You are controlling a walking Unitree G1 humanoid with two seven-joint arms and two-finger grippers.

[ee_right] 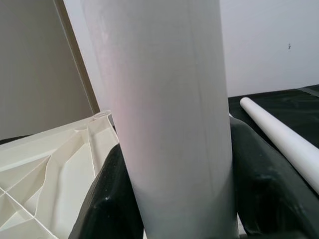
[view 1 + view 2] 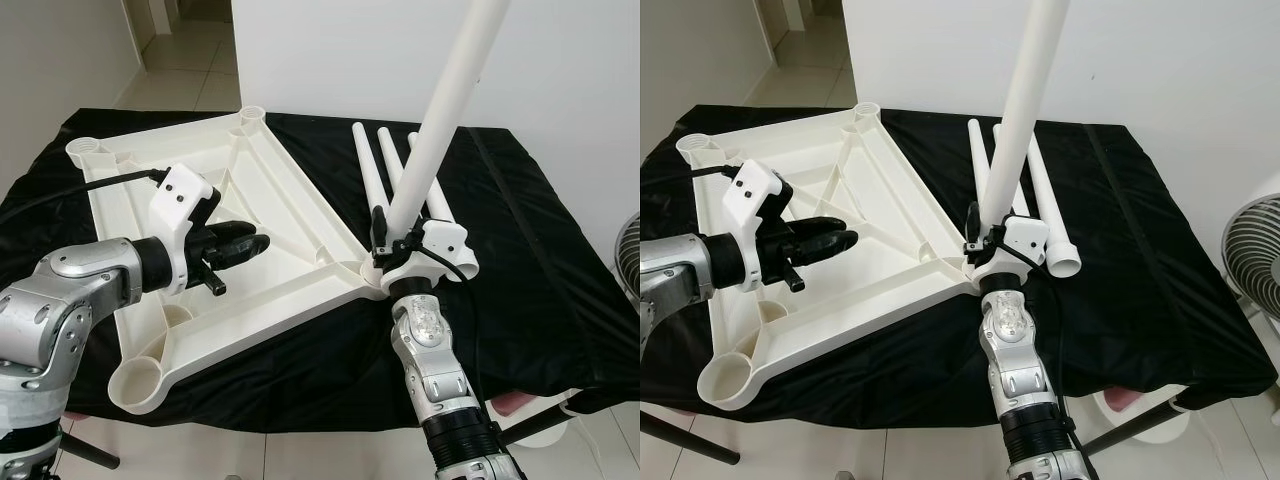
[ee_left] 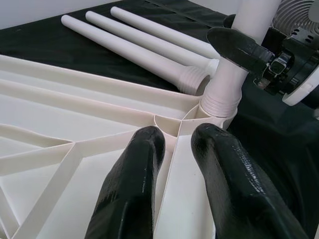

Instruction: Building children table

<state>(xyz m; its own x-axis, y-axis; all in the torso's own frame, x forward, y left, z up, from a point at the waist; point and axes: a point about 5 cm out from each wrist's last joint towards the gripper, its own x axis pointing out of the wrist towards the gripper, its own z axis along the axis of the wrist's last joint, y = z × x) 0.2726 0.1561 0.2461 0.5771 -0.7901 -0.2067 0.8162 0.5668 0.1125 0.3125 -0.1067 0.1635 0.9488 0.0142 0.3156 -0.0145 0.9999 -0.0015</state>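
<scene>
one leg upright in the corner socket, three lying beside

nearest, the right gripper has its two black fingers clamped on either side of a smooth white tubular leg, which stands tilted in the near right corner socket of the tabletop; the leg's ribbed base meets the socket rim. the tabletop is moulded cream-white plastic, lying underside up, crossed by thin raised ribs, with a round open socket at each of its corners: four in all, three of them open. the left gripper hovers above the ribbed underside, its glossy rounded black fingers slightly apart and holding nothing, pointed toward the occupied corner. just beyond that corner, three more white legs lie side by side on the cloth, each a long taper with a threaded end. a black cloth with soft folds covers the work surface beneath everything. at the far right edge stands a fan with a wire grille, on a pale tiled floor.
</scene>
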